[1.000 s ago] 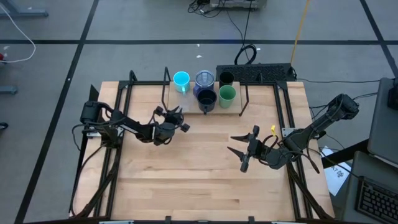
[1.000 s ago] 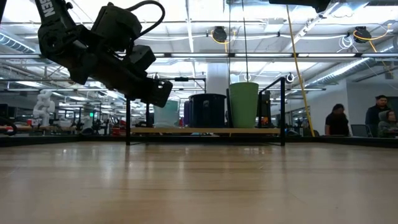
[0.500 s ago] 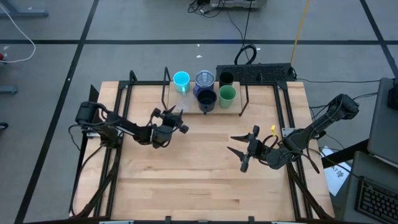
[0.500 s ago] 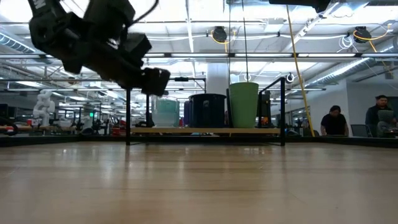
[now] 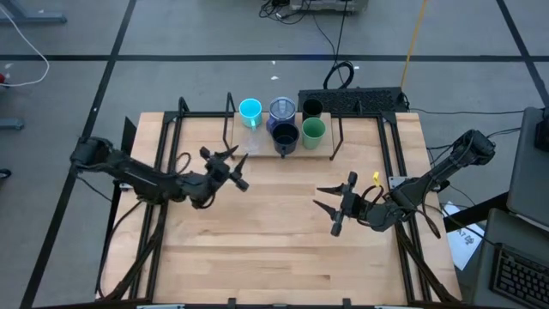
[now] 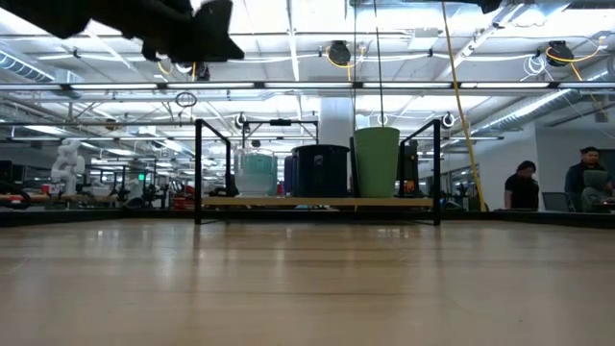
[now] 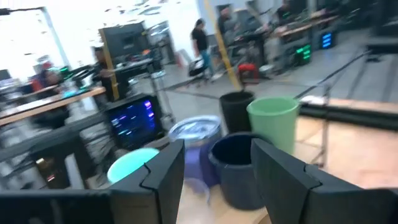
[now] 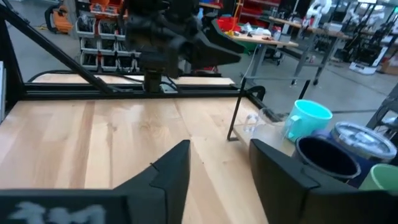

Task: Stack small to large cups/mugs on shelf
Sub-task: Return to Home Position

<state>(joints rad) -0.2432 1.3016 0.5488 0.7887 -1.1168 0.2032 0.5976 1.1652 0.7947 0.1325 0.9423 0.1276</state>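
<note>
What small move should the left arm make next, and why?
Probably draw the left gripper back from the shelf toward its own side of the table. Its jaws stand open and empty, the cups sit on the shelf, and the right gripper waits open at the right.

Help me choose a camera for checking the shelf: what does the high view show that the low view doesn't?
Only the high view: the open right gripper over the wooden table and the blue-purple mug's silvery inside. Only the low view: people in the room behind. Both: the tall green cup and dark tumbler on the light-wood shelf.
</note>
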